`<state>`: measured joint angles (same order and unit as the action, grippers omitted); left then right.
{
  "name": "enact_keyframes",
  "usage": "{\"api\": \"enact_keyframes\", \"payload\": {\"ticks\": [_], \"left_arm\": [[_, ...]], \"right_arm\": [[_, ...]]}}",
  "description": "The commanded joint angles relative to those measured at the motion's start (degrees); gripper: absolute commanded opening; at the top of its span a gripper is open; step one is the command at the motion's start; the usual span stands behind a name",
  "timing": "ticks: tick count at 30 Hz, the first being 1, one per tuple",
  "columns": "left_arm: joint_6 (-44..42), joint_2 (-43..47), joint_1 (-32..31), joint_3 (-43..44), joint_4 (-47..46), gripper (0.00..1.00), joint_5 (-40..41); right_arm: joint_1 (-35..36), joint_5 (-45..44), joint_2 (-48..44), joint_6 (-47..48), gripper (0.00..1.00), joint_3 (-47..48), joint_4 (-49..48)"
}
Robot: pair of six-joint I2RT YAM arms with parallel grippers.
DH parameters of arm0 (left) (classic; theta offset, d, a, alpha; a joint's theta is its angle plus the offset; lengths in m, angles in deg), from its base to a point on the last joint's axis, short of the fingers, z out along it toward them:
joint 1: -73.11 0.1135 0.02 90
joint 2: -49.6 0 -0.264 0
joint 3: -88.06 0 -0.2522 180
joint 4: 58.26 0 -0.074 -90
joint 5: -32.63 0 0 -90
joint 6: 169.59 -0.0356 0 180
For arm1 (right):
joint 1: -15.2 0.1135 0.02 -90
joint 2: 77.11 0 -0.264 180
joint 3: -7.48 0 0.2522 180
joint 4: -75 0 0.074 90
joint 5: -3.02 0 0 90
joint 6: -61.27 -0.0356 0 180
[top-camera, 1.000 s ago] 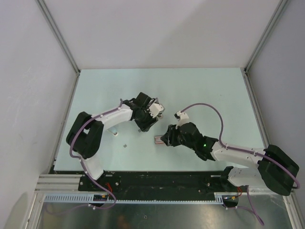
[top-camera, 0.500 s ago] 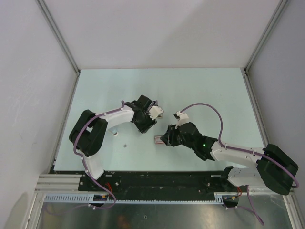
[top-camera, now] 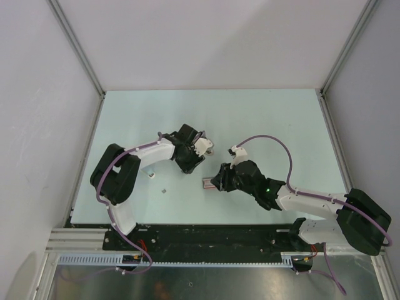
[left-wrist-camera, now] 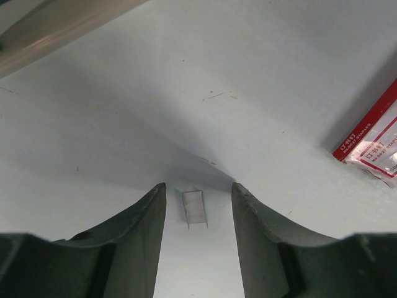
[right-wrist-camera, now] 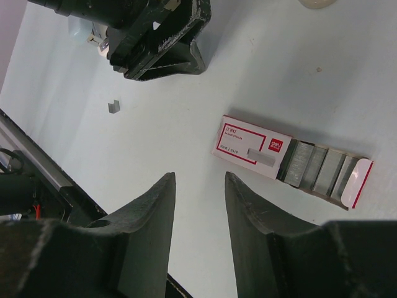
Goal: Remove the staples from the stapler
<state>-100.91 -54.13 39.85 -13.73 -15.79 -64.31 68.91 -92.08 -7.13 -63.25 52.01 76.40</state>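
Note:
A short grey strip of staples (left-wrist-camera: 195, 208) lies flat on the table between the fingers of my left gripper (left-wrist-camera: 199, 186). That gripper is open, with a gap on each side of the strip. In the top view the left gripper (top-camera: 189, 164) points down at the table middle. My right gripper (right-wrist-camera: 200, 175) is open and holds nothing; it hovers just near a red-and-white staple box (right-wrist-camera: 254, 148). The box's tray is slid out, showing several staple strips (right-wrist-camera: 316, 169). Another loose staple bit (right-wrist-camera: 113, 107) lies on the table left of the box. The stapler is partly in view.
The staple box (top-camera: 208, 182) sits between the two grippers, and its corner shows at the right of the left wrist view (left-wrist-camera: 372, 139). A small white object (top-camera: 150, 175) lies beside the left arm. A pale round object (right-wrist-camera: 317, 2) shows at the top edge of the right wrist view.
The left arm has shifted a little and its jaws have narrowed slightly around the staple strip. The right arm has stayed in place.

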Motion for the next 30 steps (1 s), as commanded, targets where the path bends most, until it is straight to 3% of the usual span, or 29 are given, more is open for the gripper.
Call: {"api": "enact_keyframes", "payload": {"ticks": [1, 30], "left_arm": [[0.2, -1.4, 1.1, -2.0, -0.9, 0.51, 0.2], [-2.0, 1.0, 2.7, -5.7, -1.0, 0.49, 2.3]], "right_arm": [[-0.2, -0.4, 0.1, -0.5, 0.42, 0.3, -2.3], [-0.3, -0.7, 0.0, -0.5, 0.41, 0.3, -2.1]]}}
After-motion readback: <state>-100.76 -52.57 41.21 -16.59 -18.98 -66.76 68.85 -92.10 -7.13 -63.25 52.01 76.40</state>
